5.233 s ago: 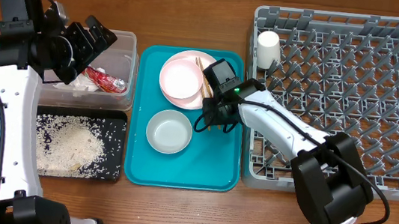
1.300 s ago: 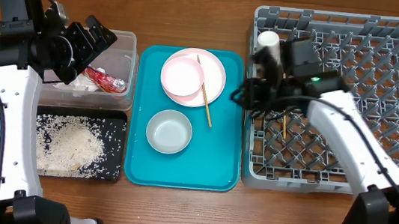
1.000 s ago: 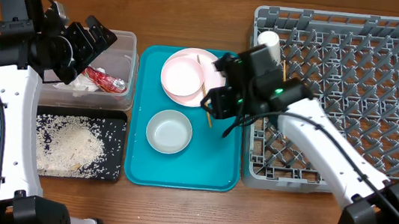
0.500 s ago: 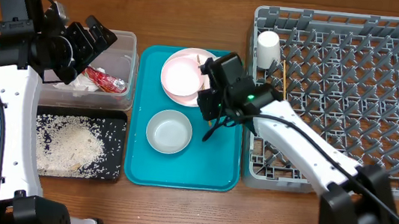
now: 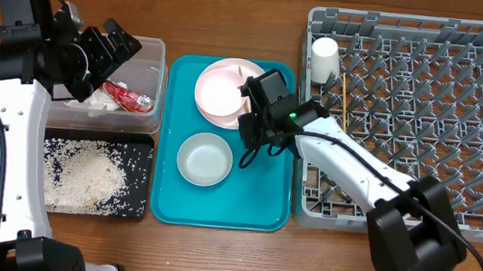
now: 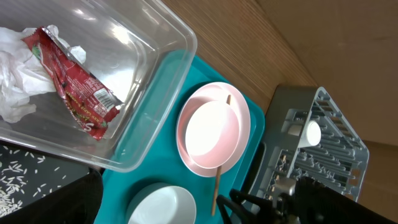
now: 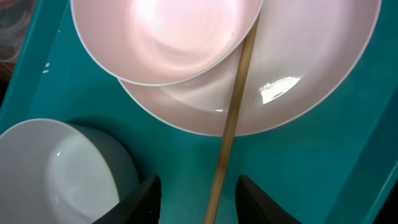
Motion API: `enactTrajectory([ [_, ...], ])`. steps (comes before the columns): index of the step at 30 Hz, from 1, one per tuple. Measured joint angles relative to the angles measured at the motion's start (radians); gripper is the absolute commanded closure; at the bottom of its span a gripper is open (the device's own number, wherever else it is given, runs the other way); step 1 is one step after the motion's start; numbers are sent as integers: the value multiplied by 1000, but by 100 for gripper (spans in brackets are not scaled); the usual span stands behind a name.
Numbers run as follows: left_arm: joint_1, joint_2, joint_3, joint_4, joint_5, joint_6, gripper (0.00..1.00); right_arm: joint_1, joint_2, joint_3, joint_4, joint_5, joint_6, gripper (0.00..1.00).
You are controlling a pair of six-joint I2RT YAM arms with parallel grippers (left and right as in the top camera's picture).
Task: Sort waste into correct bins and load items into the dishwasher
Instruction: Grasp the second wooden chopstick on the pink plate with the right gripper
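Right jaws stand apart astride the chopstick (image 7: pixel 233 124) lying across the plate (image 7: pixel 323 74) rim; lower squarely and close gently so it won't roll. Left jaws gape above the tub (image 6: pixel 124 43).

Overhead faces straight down over the whole counter (image 5: pixel 210 255); left wrist looks obliquely, right wrist closely; all share the pink plate (image 5: pixel 227 64) (image 6: pixel 214 91) (image 7: pixel 311 74).

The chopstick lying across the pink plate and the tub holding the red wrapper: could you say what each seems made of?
The chopstick looks like bare wood or bamboo, matte tan. The tub looks like clear glossy plastic: the wrapper shows through and its walls catch glare.
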State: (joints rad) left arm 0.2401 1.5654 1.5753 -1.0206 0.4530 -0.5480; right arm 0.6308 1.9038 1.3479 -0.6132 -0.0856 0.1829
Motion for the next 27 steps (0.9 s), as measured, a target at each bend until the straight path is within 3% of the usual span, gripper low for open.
enactTrajectory([
  [14, 0, 0, 0, 0, 0, 0, 0, 0, 64, 0, -2, 8, 1, 77],
  [27, 0, 0, 0, 0, 0, 0, 0, 0, 64, 0, -34, 8, 0, 80],
])
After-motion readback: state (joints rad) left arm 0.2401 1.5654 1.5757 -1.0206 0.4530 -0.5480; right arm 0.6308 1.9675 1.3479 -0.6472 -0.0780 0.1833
